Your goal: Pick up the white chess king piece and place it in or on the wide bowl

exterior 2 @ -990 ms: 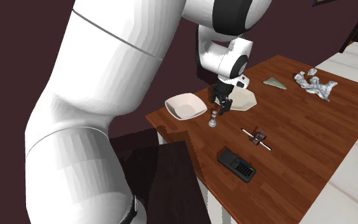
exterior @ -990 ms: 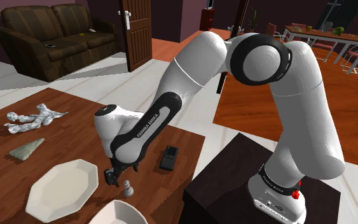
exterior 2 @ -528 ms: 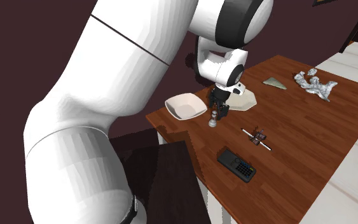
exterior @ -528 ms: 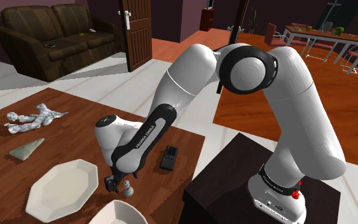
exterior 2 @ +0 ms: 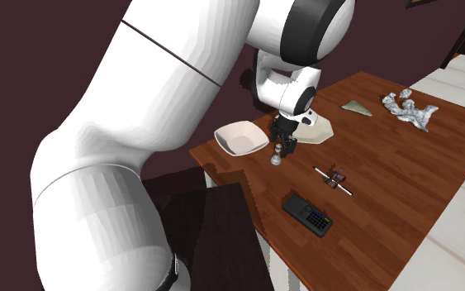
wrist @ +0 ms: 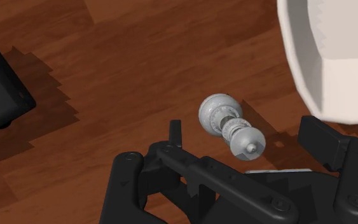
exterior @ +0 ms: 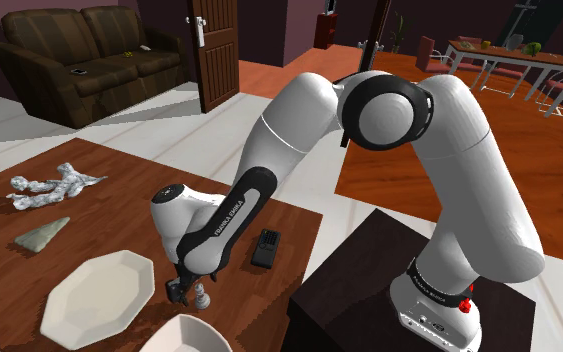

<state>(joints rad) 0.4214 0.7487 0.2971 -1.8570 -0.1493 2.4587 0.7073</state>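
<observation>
The small grey-white chess king (exterior: 200, 296) stands upright on the brown wooden table (exterior: 119, 215), close to its near edge. My black gripper (exterior: 180, 292) is low over the table right beside it. In the wrist view the gripper (wrist: 250, 137) is open, and the king (wrist: 231, 130) stands between the two fingers (wrist: 174, 130) without touching either. A white bowl (exterior: 184, 335) sits just beyond the king towards the shoulder view's bottom edge; the bowl's rim (wrist: 298, 70) shows near one finger. In the second exterior view the gripper (exterior 2: 282, 146) hangs over the king (exterior 2: 278, 157), next to the bowl (exterior 2: 240, 136).
A white octagonal dish (exterior: 99, 295) lies at the shoulder view's left of the gripper. A black handset (exterior: 266, 247) lies on the other side. A crumpled foil figure (exterior: 54, 187) and a grey wedge (exterior: 41, 235) lie farther off. The dark stand (exterior: 369, 290) borders the table.
The arm has sunk lower and the gripper has come down around the king. The fingers have stayed apart, and the king has not moved.
</observation>
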